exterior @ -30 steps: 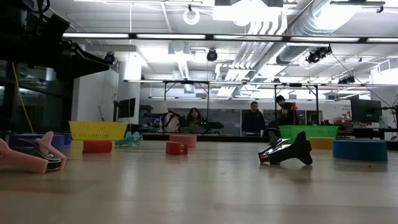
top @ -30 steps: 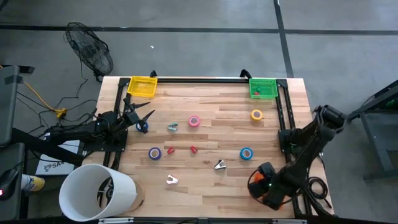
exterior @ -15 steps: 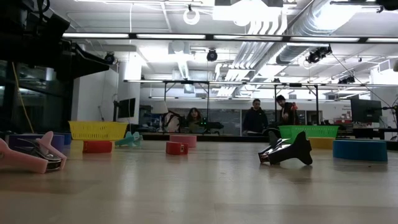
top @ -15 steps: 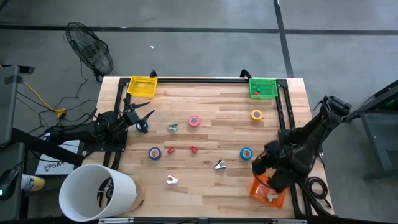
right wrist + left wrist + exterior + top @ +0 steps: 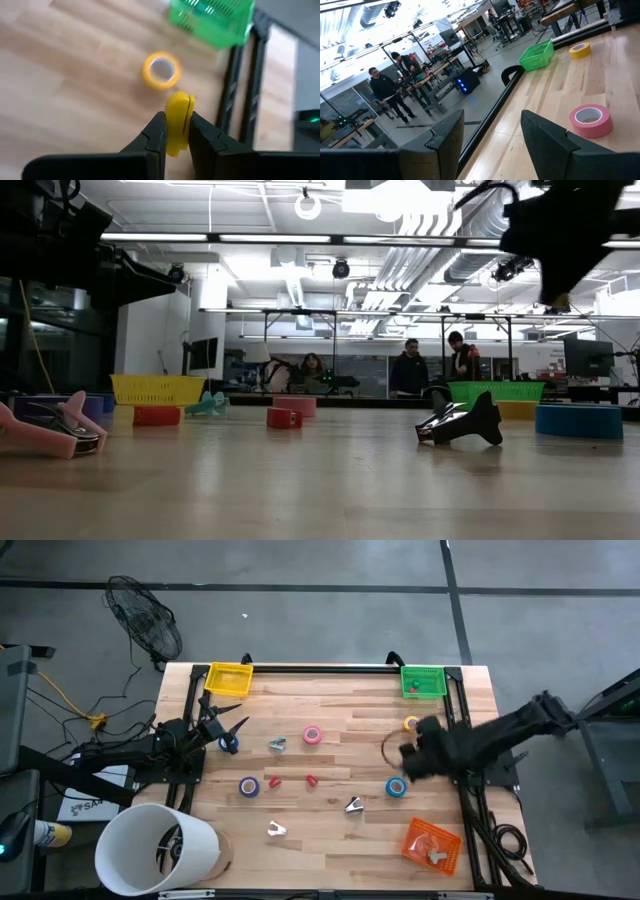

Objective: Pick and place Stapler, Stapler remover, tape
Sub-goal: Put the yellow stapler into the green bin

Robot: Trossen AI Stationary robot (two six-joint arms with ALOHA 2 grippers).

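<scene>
- The right gripper (image 5: 412,761) hangs over the right half of the table (image 5: 340,810), between the yellow tape (image 5: 412,724) and the blue tape (image 5: 396,787).
- Its fingers (image 5: 156,134) are clamped on a small yellow piece (image 5: 178,122) (what kind of thing it is cannot be told).
- In the right wrist view the yellow tape lies flat on the wood just past that piece, with the green basket (image 5: 211,19) farther on at the table's corner.
- The left gripper (image 5: 228,732) waits at the left edge, fingers (image 5: 547,145) apart and empty, a dark blue tape (image 5: 229,744) just beside it.
- Pink tape (image 5: 313,735) lies near the middle; another blue tape (image 5: 249,786) sits left of two red pieces (image 5: 274,781).
- A dark stapler remover (image 5: 353,805) sits low of centre, a white one (image 5: 276,829) nearer the front edge.
- The orange basket (image 5: 432,844) is at the front right corner, the yellow basket (image 5: 229,679) at the back left.
</scene>
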